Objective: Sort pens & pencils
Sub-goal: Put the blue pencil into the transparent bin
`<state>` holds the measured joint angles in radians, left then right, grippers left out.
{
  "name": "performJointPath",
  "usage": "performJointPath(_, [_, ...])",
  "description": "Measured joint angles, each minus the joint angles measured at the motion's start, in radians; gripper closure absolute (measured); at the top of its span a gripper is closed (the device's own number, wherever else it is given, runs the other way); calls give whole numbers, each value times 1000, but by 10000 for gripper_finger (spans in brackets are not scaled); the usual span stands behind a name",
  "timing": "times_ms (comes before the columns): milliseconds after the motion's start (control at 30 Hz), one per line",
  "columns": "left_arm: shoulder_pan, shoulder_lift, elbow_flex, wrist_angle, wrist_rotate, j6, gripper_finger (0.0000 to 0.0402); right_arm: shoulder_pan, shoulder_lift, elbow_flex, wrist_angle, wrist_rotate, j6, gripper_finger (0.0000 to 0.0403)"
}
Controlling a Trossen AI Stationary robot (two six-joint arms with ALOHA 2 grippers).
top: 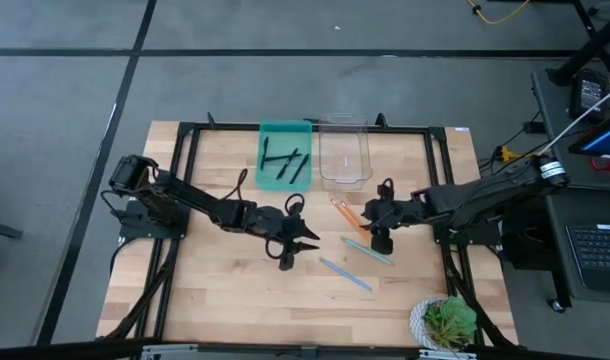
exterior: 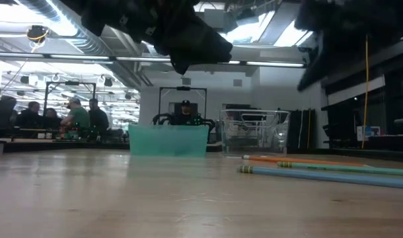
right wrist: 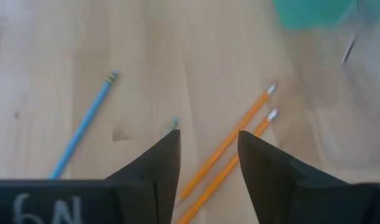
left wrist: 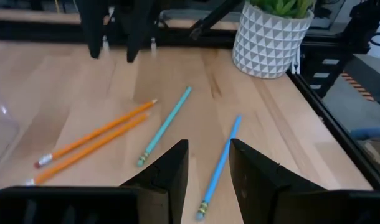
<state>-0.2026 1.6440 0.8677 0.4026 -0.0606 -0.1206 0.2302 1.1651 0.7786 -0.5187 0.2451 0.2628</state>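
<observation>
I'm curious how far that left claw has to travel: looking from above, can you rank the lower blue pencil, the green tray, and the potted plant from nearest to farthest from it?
Measured from the left gripper, in the high view:
1. Lower blue pencil, just to its right, slightly toward the table's front.
2. Green tray, toward the back of the table, holding black pens.
3. Potted plant, at the front right corner.

Wooden table [top: 205, 290], four pencils [top: 345, 274], teal tray [top: 285, 130], clear bin [top: 344, 178], potted plant [top: 447, 322]

One marking only can be read: the white characters "6N", seen on the dark body of the right gripper [right wrist: 207, 163] below its fingers in the right wrist view. No other text is legible.
</observation>
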Motion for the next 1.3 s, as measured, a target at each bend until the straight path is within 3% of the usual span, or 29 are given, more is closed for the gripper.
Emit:
performJointPath(200, [-2,0,0,40,-5,14,291,0,-20,121,-102,0,-121,241])
performJointPath(400, [1,0,0,53,-83,-104,291,-1,-48,187,-163,2,-194,241])
performJointPath(567, [35,0,0,49,-77,-213,291,-1,-78,194,-177,86,-199,241])
performJointPath(833, [121,0,29,8,201,-206,291,-1,-126,195,-251,190,-37,241])
performJointPath(933, [126,0,70,-52,222,-156,291,-1,-141,195,-259,196,-32,241])
performJointPath(1033, [125,0,121,-121,167,-139,279,-1,-149,195,-259,205,-31,241])
performJointPath(1200, [122,0,171,-116,-22,-72,238,-1,-150,195,-280,206,-33,241])
performJointPath(1300, [126,0,202,-115,6,-17,220,-1,-150,195,-290,206,-14,241])
